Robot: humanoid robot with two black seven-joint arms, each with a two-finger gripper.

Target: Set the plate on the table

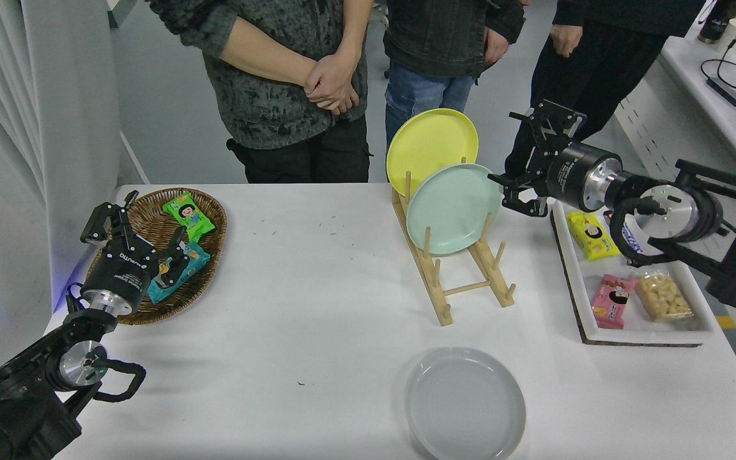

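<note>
- I see the plate (465, 404) lying flat on the table (317, 300), near the front edge at about 6 o'clock, with nothing on it and nothing touching it.
- At 12 o'clock from the plate stands the wooden rack (454, 268); it holds the mint plate (452, 207) in front and the yellow plate (430, 148) behind, both leaning on the pegs.
- My right gripper (529, 160) is raised at 1 o'clock from the plate, just to the right of the mint plate's rim and well apart from the grey one. Its fingers are spread and hold nothing.
- Under the right arm, at 3 o'clock on the table, lies the white tray (572, 275) with a yellow snack (591, 235), a pink snack (611, 300) and a bag of puffs (662, 295).
- My left gripper (135, 227) is parked at 9 o'clock, above the wicker basket (205, 239). Its fingers are apart, empty.
- The basket has a green packet (188, 214) and a teal packet (179, 271) inside.
- Three people stand at the far side, at 12 o'clock; one has clasped hands (329, 83).
</note>
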